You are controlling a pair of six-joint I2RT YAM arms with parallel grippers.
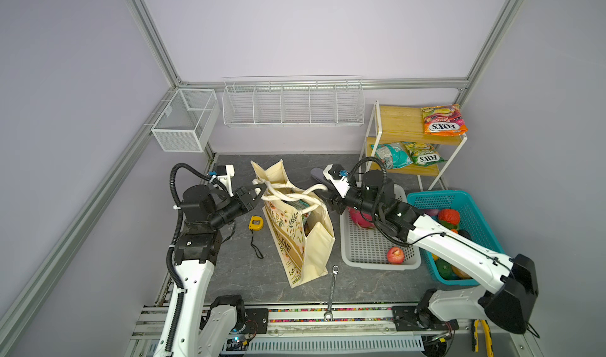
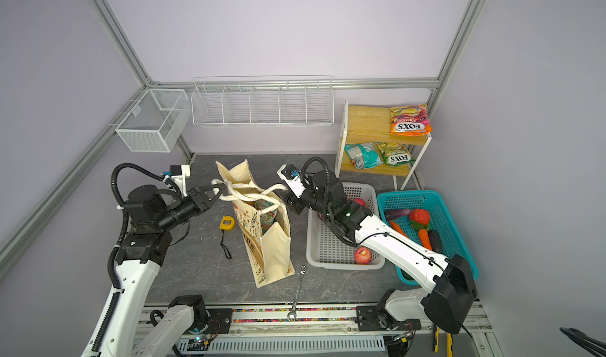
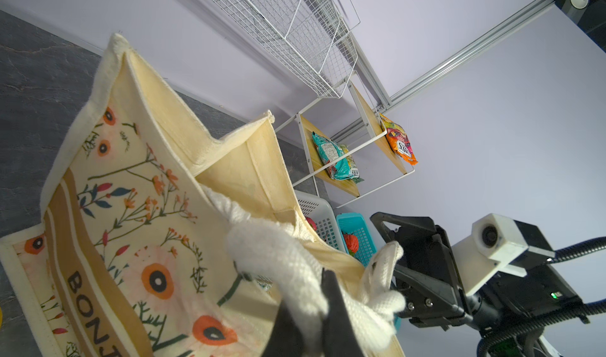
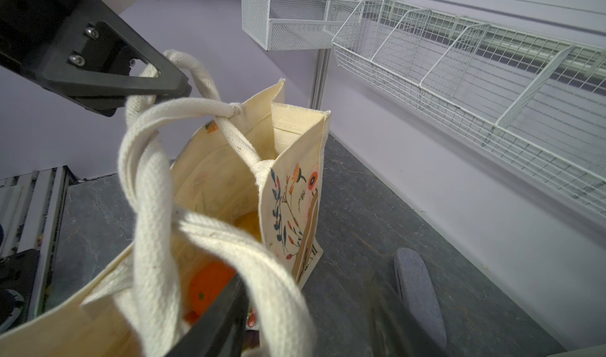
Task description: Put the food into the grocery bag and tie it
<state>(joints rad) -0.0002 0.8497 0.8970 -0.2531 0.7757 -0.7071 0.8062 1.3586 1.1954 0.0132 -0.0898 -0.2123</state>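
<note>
The cream floral grocery bag [image 1: 295, 240] [image 2: 262, 244] stands mid-table, its white rope handles [image 1: 288, 195] [image 4: 154, 207] twisted together over the mouth. My left gripper [image 1: 260, 191] [image 3: 308, 293] is shut on a handle loop at the bag's left. My right gripper [image 1: 323, 196] [image 4: 308, 306] is open at the bag's right, with a handle strap draped loosely between its jaws. An orange [image 4: 210, 286] and a yellow piece [image 4: 249, 227] lie inside. A red apple [image 1: 395, 255] sits in the grey basket [image 1: 360, 250]. Orange [image 1: 444, 120], teal [image 1: 392, 155] and green [image 1: 423, 153] snack packets lie on the shelf.
A teal basket [image 1: 472, 214] with vegetables stands at the right. A yellow tape measure [image 1: 255, 223] lies left of the bag, a wrench [image 1: 332, 289] in front of it and a grey pad [image 4: 416, 289] behind. White wire baskets [image 1: 292, 104] hang on the back wall.
</note>
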